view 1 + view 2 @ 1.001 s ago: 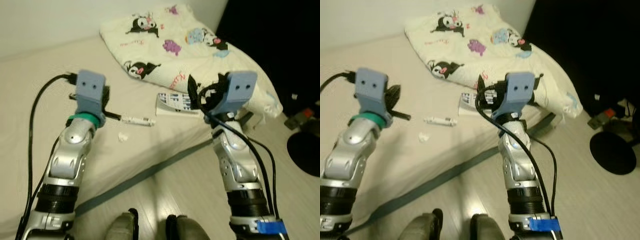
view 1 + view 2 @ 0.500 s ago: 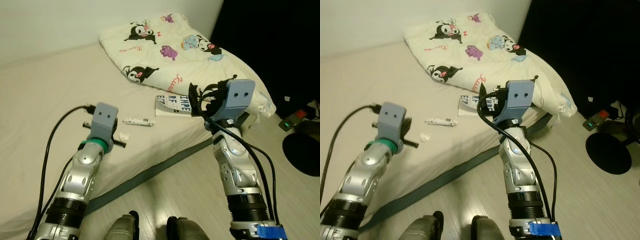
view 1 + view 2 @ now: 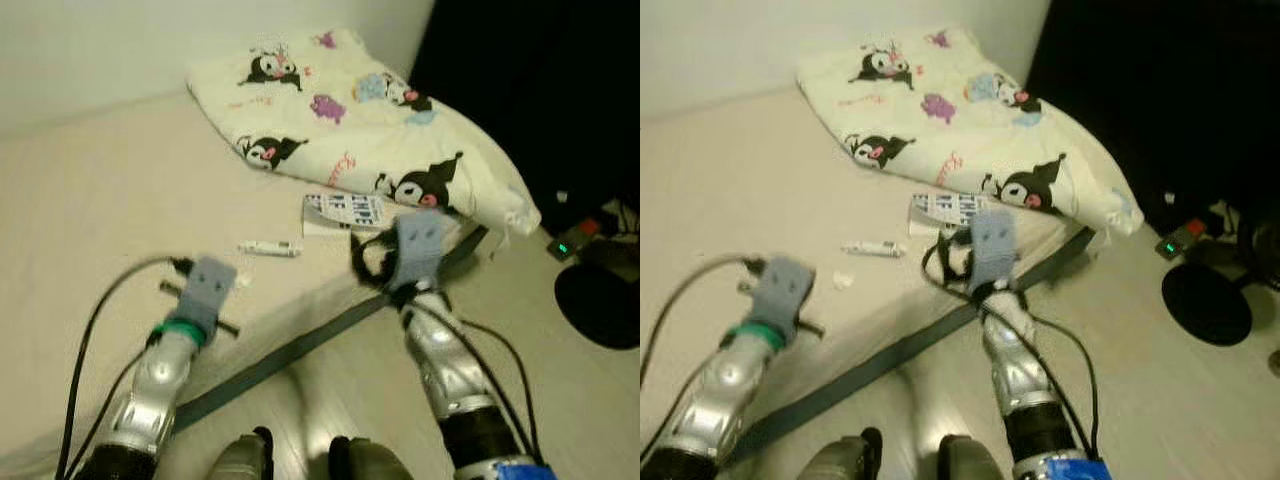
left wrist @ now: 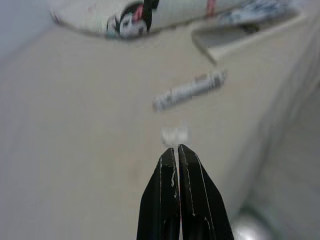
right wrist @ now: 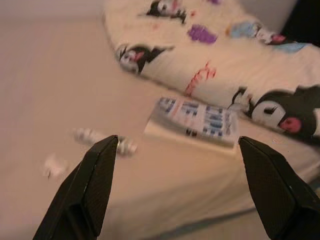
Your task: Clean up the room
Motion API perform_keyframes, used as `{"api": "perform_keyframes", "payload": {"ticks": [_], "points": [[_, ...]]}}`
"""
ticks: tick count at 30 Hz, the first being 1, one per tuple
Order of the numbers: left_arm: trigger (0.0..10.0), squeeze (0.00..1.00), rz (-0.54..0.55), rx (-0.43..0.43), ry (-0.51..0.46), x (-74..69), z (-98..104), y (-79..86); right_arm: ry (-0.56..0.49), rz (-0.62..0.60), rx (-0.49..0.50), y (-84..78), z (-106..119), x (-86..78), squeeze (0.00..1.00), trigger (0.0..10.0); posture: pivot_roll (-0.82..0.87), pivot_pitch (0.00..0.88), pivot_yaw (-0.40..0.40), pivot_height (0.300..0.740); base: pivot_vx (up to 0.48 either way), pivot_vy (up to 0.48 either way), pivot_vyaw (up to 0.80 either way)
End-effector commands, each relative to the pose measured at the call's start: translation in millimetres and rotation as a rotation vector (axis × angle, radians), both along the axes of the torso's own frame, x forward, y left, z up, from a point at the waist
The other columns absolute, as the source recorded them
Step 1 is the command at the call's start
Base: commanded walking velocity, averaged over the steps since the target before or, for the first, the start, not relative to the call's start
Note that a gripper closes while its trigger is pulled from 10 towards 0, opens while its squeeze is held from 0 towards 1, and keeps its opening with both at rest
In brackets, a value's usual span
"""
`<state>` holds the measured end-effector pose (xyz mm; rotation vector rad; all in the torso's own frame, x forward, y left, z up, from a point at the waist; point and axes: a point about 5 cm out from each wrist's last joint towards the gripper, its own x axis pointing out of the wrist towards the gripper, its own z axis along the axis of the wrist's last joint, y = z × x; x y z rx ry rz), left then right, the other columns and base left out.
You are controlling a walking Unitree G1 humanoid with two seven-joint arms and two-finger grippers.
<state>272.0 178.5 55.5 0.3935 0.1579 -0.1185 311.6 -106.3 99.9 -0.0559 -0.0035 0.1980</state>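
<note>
Both arms have dropped lower. The left gripper (image 4: 177,152), fingers pressed together, points at a small crumpled white scrap (image 4: 175,135) just ahead on the smooth bed (image 3: 90,220). Past it lie a thin tube (image 4: 190,90) and flat book (image 5: 197,120). The right gripper (image 5: 177,145) is spread wide.

Counted on the bed (image 3: 90,190): one cartoon-print blanket (image 3: 350,130), one book (image 3: 345,212), one white tube (image 3: 268,247), one small white scrap (image 4: 175,135). On the floor (image 3: 1160,390): one round black base (image 3: 1206,303), one small device with a green light (image 3: 1173,243). Two silver arms, two grippers: left gripper (image 4: 177,155), right gripper (image 5: 177,150).
</note>
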Motion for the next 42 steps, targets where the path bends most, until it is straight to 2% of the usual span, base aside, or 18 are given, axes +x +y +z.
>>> {"api": "perform_keyframes", "payload": {"ticks": [1,4,5,7,9,10,11,15,19,21,27,32,38,42], "points": [[10.0,0.00,-0.003,-0.003,0.014,-5.4,-6.9,-2.8,-0.005,-0.025,-0.005,-4.9,-5.5,-3.8,0.00,10.0,-0.02,0.053,-0.024,0.740,0.000,0.000,0.00],[10.0,0.00,0.029,-0.075,0.002,-7.2,-2.4,-4.5,-0.072,-0.052,0.032,-16.4,-1.5,-13.1,0.00,10.0,-0.02,0.043,-0.033,0.740,0.000,0.000,0.00],[10.0,0.00,0.029,-0.075,0.002,-7.2,-2.4,-4.5,-0.072,-0.052,0.032,-16.4,-1.5,-13.1,0.00,10.0,-0.02,0.043,-0.033,0.740,0.000,0.000,0.00],[10.0,0.00,0.030,-0.119,-0.048,-3.4,9.4,-8.7,-0.116,-0.043,0.039,-23.9,3.6,-15.5,0.00,10.0,0.00,0.038,-0.062,0.740,0.000,0.000,0.00],[10.0,0.00,0.018,-0.119,-0.084,-0.1,17.2,-12.0,-0.130,-0.052,0.042,-28.4,6.9,-15.9,0.00,10.0,0.02,0.035,-0.085,0.740,0.000,0.000,0.00],[10.0,0.00,0.008,-0.113,-0.114,1.9,21.1,-14.1,-0.138,-0.059,0.039,-30.8,8.3,-15.6,0.00,10.0,0.02,0.035,-0.085,0.740,0.000,0.000,0.00],[10.0,0.00,0.024,-0.144,-0.150,5.7,29.3,-14.0,-0.155,-0.059,0.035,-31.9,10.9,-18.0,0.00,10.0,0.00,0.033,-0.076,0.740,0.000,0.000,0.00],[10.0,0.00,0.032,-0.203,-0.210,8.7,45.3,-12.9,-0.215,-0.052,0.015,-32.3,21.1,-25.3,0.00,10.0,-0.04,0.029,-0.036,0.740,0.000,0.000,0.00],[10.0,0.00,0.018,-0.201,-0.218,8.0,47.8,-13.2,-0.233,-0.054,0.011,-32.3,24.6,-26.7,0.00,10.0,-0.04,0.029,-0.033,0.740,0.000,0.000,0.00],[10.0,0.00,-0.011,-0.172,-0.264,4.1,60.5,-6.2,-0.298,-0.100,0.021,-35.4,36.8,-32.0,0.00,10.0,-0.04,0.004,-0.014,0.740,0.000,0.000,0.00],[10.0,0.00,0.000,-0.175,-0.287,3.5,69.7,-2.6,-0.337,-0.127,0.036,-43.4,49.5,-31.2,0.00,10.0,-0.06,0.005,-0.002,0.740,0.000,0.000,0.00],[10.0,0.00,-0.029,-0.162,-0.290,2.5,69.0,-9.9,-0.332,-0.107,0.025,-44.4,48.1,-33.6,0.00,10.0,-0.07,0.004,0.026,0.740,0.000,0.000,0.00],[10.0,0.00,-0.039,-0.153,-0.270,0.8,70.2,-4.8,-0.308,-0.094,0.044,-36.4,43.5,-43.1,0.00,10.0,-0.06,0.002,0.040,0.740,0.000,0.000,0.00],[10.0,0.00,-0.031,-0.157,-0.265,2.8,71.6,-3.6,-0.288,-0.091,0.054,-34.5,39.5,-43.8,0.00,10.0,-0.07,0.000,0.044,0.740,0.000,0.000,0.00]]}}
